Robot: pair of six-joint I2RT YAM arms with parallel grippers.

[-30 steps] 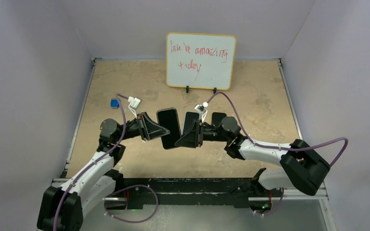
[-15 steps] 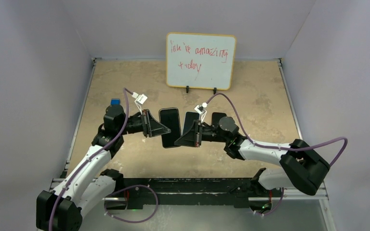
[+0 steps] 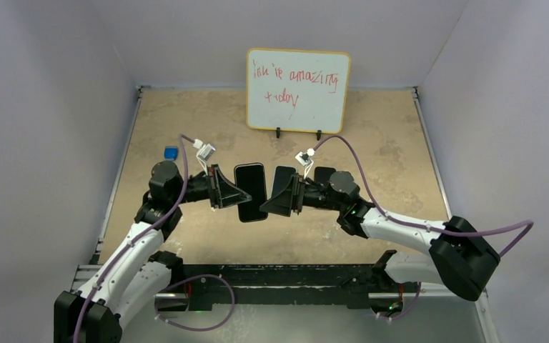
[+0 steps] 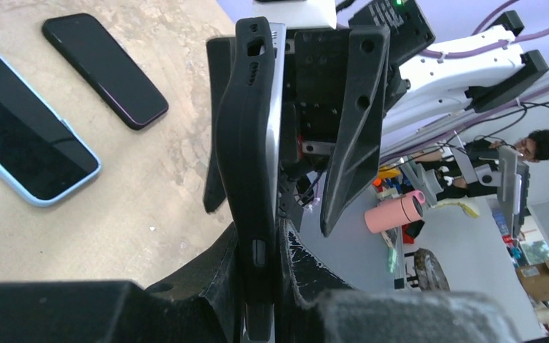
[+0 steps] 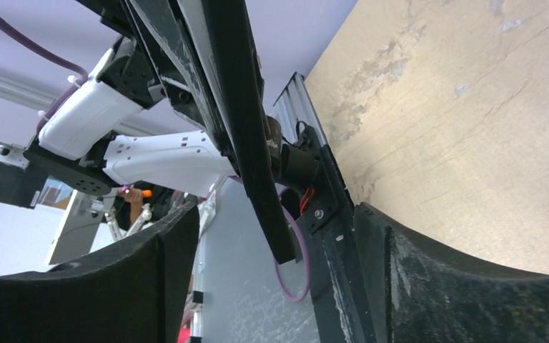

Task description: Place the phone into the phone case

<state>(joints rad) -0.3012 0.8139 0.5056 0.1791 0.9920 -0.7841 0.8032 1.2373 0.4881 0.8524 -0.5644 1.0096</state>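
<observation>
My left gripper (image 3: pixel 241 194) is shut on a black phone-shaped slab (image 3: pixel 251 191) and holds it above the table; in the left wrist view the slab (image 4: pixel 250 143) stands edge-on between my fingers (image 4: pixel 261 275). My right gripper (image 3: pixel 271 205) is open, its jaws wide apart on either side of the slab's end (image 5: pixel 246 136) without touching it (image 5: pixel 271 286). The light blue phone case (image 4: pixel 21 132), dark inside, lies flat on the table. The phone (image 4: pixel 104 68), with a thin reddish rim, lies beyond it. Both show dimly behind the right arm in the top view: the case (image 3: pixel 284 177) and the phone (image 3: pixel 324 174).
A small blue cube (image 3: pixel 171 152) sits at the left of the tan table (image 3: pixel 186 114). A whiteboard (image 3: pixel 298 89) with red writing stands at the back. Purple walls close in three sides.
My left arm turned a little, keeping the held slab nearly in place. My right arm stretched out, and its gripper opened wide near the slab's near end.
</observation>
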